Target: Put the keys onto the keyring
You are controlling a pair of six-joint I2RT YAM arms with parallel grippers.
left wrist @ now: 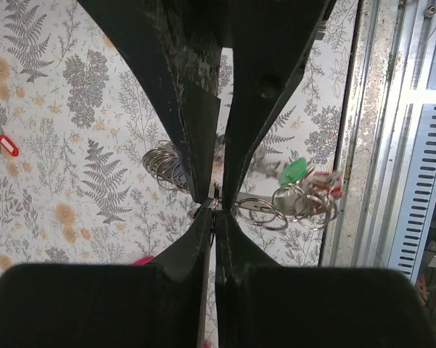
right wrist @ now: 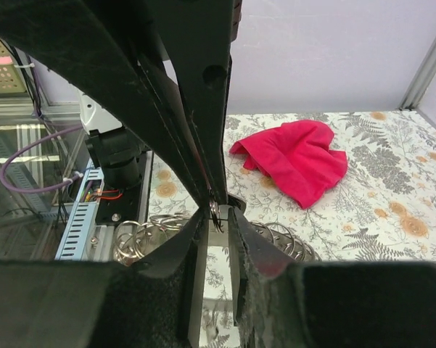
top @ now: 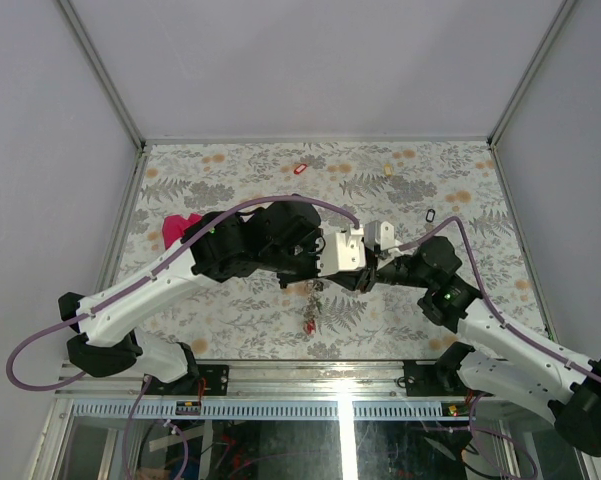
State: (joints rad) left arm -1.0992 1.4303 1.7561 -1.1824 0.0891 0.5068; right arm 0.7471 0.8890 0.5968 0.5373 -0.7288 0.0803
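Above the middle of the fern-patterned table [top: 230, 320], two black robot arms met nose to nose over the large thin grey metal keyring [right wrist: 215, 214], held in the air between them. We saw the left gripper [left wrist: 214, 210] pressed together, its fingertips pinching the thin wire of the keyring. The right gripper [right wrist: 216, 226] faced it from the opposite side, its jaws standing only narrowly apart with the same wire in the slot between the tips. We could not tell whether its pads touched the metal.

Small silver keys on split rings [left wrist: 305, 199] dangled in a bunch below the left gripper, among them a green plastic tag [left wrist: 294, 172] and red ones beside it. From overhead, the bunch hung down toward the near edge of the table, a red tag lowest.

Three more keys lay loose on the far half of the table, well apart from the arms: one with a red tag [top: 300, 168], one with a cream tag [top: 388, 172] and one with a black tag [top: 430, 215]. A crumpled magenta cloth [top: 178, 228] lay on the left side, just beside the left arm's black forearm.
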